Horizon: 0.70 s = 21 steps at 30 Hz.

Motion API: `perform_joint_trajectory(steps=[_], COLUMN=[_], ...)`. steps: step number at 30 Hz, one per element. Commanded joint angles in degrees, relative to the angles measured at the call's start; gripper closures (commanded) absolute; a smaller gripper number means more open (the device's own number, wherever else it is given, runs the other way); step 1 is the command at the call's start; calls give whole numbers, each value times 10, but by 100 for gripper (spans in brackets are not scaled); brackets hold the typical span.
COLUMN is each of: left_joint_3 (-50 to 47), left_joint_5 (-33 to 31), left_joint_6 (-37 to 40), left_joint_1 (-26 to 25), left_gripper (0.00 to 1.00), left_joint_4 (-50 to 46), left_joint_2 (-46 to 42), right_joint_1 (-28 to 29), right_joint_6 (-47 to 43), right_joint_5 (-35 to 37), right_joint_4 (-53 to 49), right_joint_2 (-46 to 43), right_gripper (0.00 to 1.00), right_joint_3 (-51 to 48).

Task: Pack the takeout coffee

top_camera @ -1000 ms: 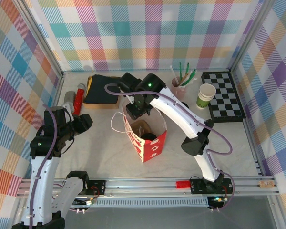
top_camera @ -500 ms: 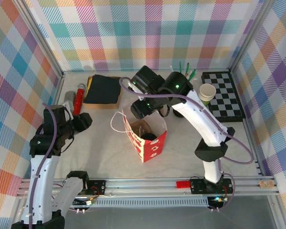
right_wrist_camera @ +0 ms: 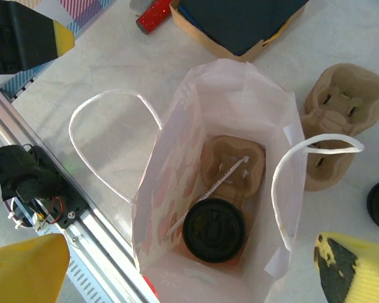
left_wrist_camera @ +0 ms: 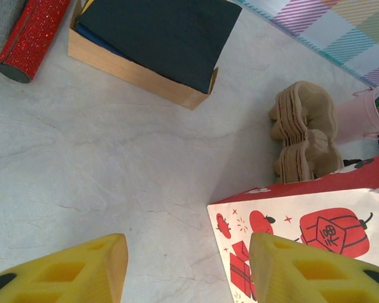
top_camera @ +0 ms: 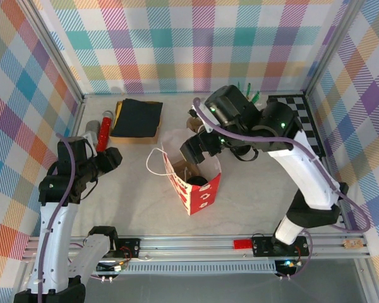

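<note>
- Your left hand [left_wrist_camera: 186,271] hovers well above the counter [left_wrist_camera: 82,170], fingers half apart and empty.
- One paper bag [top_camera: 192,183] stands upright. One takeout coffee [right_wrist_camera: 214,230] sits inside it in a cup carrier [right_wrist_camera: 234,161], its body hidden under the black lid.
- Your right hand [right_wrist_camera: 192,271] points down over the bag's mouth, fingers spread wide, released.
- Beyond lies one carrier stack [right_wrist_camera: 341,120]; one pink cup [left_wrist_camera: 366,117] is cut off.

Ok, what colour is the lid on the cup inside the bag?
The lid is black, best seen in the right wrist view.
</note>
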Motion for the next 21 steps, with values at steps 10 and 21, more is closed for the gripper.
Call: perform_joint_trajectory(steps=[10,21], left_joint_3=[42,87], left_joint_5=[-3,-5], left_joint_6=[11,21], left_joint_1=[9,8], left_gripper=[27,27], left_joint_4=[-10,26], left_joint_2=[43,120], right_joint_1=[-21,-128], right_joint_6=[34,50], right_joint_5=[121,184], right_joint_4=[98,147], right_joint_2=[-136,-247], right_gripper=[1,1], right_joint_3=[-161,-316])
